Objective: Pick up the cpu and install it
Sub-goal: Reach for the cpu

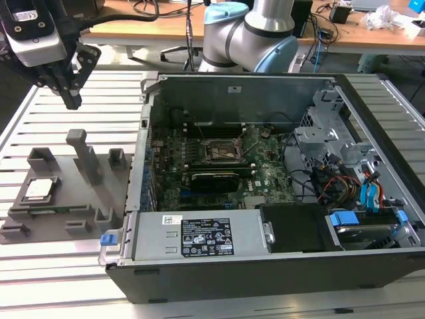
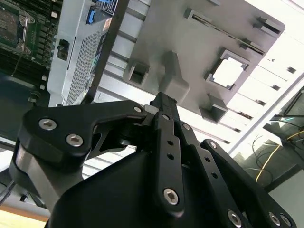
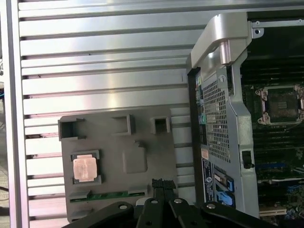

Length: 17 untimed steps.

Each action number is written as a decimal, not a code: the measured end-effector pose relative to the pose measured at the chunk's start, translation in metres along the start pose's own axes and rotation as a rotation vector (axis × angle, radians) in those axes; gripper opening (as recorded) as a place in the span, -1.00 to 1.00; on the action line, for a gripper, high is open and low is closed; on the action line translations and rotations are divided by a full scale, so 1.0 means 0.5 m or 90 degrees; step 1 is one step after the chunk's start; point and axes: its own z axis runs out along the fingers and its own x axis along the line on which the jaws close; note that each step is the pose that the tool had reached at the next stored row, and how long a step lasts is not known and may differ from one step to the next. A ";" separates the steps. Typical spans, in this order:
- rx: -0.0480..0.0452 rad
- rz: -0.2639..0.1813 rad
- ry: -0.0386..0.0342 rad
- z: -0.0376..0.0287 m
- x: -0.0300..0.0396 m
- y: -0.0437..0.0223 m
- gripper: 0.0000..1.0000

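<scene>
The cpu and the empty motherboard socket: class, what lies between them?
In the exterior view, the grey fixture's tall upright post and the computer case's side wall stand between the cpu and the socket.

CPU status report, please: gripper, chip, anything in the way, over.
Status: gripper shut, empty, hovering above the grey holder tray. The cpu sits in its tray pocket, not gripped. Nothing on top of it; upright post stands beside it.

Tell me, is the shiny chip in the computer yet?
Not yet. Nothing looks done: the cpu lies in its holder on the grey tray. In hand: nothing; the gripper hangs above the tray, fingers together and empty. Left: picking up and installing, since the motherboard socket is empty.
</scene>
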 end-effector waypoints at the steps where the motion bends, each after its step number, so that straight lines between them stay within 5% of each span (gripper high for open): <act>1: 0.0000 0.000 0.0000 0.000 0.002 0.000 -0.79; 17: 0.0000 0.000 0.0000 -0.001 0.045 -0.003 -0.79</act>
